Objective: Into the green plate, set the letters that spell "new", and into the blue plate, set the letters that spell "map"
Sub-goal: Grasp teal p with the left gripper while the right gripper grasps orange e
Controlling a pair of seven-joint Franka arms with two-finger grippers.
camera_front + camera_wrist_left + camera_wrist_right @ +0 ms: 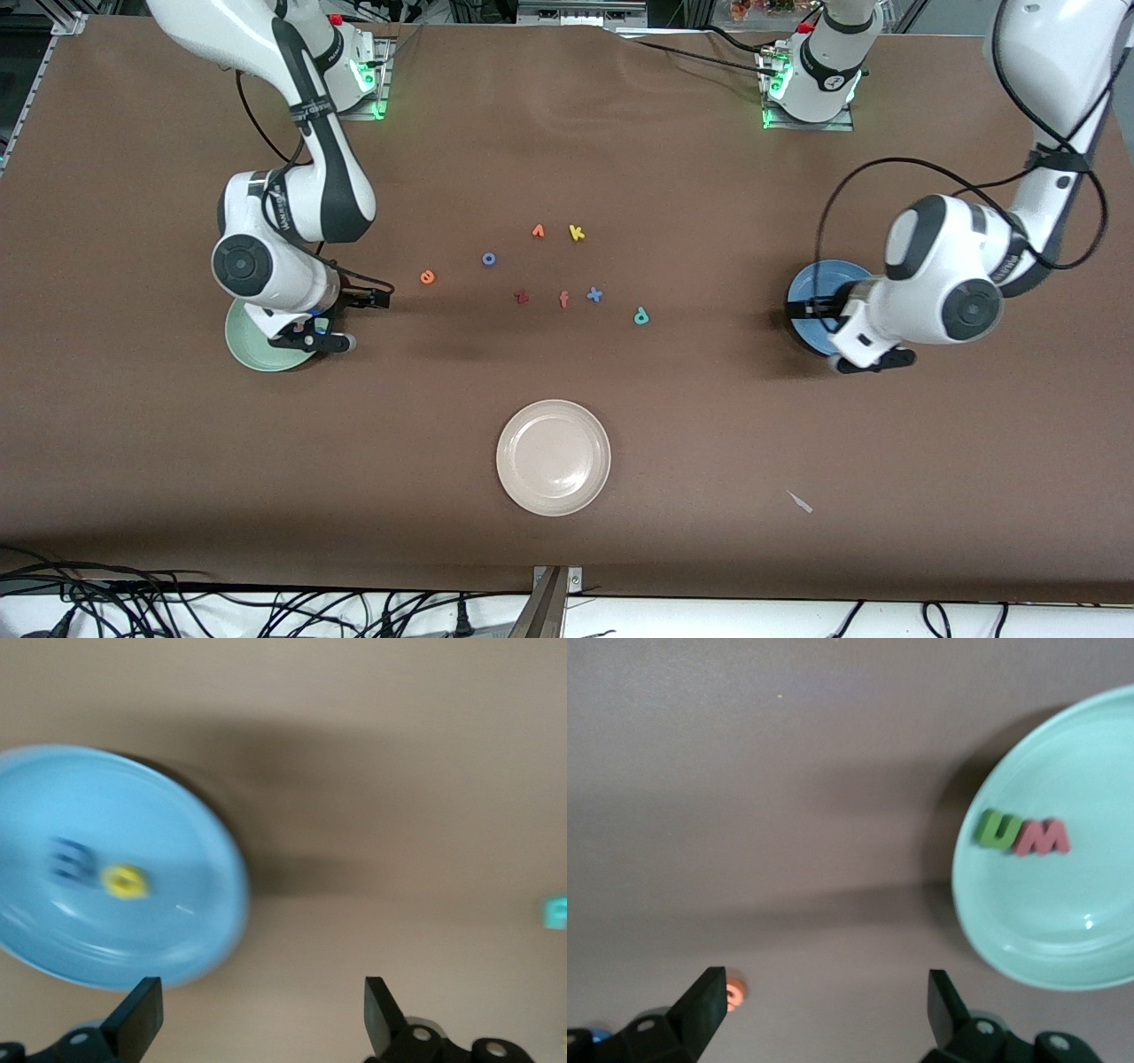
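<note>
1. Writing: lettering is seen on both arms' housings but cannot be read. The foam pieces are themselves letters.
2. Right gripper [819, 1014]: held over the table just beside the green plate [1063, 939], fingers [704, 1005] spread wide, nothing between them.
3. Green plate contents: a green n [994, 830] and a pinkish-red w [1043, 838] are laid touching each other in the plate, apart from the fingers.
4. Orange e [734, 993]: lying on the bare table, just beside one right fingertip, not gripped.
5. Left gripper [263, 1014]: held over the table at the edge of the blue plate [177, 939], fingers [142, 1014] spread wide, empty.
6. Blue plate contents: a blue m [69, 859] and a yellow a [124, 881] are lodged side by side, clear of the fingers.
7. Teal p [640, 315]: lying on the table well apart from both grippers, among a yellow k [576, 232], a blue x [594, 295] and a dark red z [521, 297].
8. Surface: a brown table [797, 425]; a cream-white plate [554, 457] is set near the front camera's edge. Cables are strewn along that edge.
</note>
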